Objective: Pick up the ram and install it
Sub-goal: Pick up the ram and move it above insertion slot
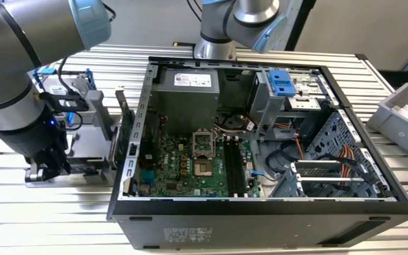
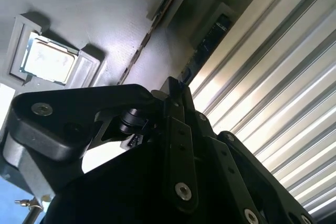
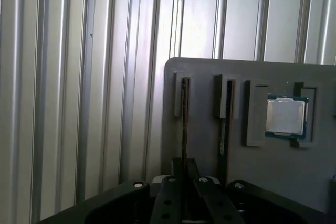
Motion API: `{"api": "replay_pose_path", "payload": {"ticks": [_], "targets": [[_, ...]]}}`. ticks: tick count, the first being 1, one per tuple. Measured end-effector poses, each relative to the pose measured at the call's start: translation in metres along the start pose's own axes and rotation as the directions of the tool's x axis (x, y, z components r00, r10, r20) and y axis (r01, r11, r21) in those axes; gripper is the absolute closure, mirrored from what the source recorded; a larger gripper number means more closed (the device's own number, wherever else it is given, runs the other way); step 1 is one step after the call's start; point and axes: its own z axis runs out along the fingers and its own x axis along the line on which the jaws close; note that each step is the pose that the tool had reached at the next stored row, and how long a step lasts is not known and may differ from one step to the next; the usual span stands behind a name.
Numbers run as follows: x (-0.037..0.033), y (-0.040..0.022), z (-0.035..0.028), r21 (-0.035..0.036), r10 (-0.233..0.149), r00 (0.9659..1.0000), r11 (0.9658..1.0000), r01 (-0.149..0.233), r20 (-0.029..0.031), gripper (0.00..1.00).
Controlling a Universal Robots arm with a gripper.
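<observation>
The green flat ram stick [image 3: 185,119] stands on its long edge in a slot of the grey plastic holder block [image 3: 273,171]. Its long axis lies parallel to the ribs of the ribbed aluminium desk [image 3: 79,77], which run from 9 to 3 o'clock in the exterior view. The black claw [image 3: 184,167] is closed on the ram stick's two faces.

In the exterior view the grey-and-blue arm [image 1: 19,79] drops from 11 o'clock with its wrist upright. The claw points down at the holder, at 9 o'clock from the open black computer case [image 1: 261,218].

A second dark memory module [image 3: 224,121] stands in the neighbouring slot, just beside. A square silver processor chip [image 3: 286,116] lies beyond it. A grey plastic bin [image 1: 395,114] sits at 3 o'clock of the case.
</observation>
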Motion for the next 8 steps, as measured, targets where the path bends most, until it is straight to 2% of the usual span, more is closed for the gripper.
{"api": "replay_pose_path", "payload": {"ticks": [8], "targets": [[-0.0003,0.0,-0.0076,0.0001,0.003,1.0,1.0,-0.003,0.0001,1.0]]}}
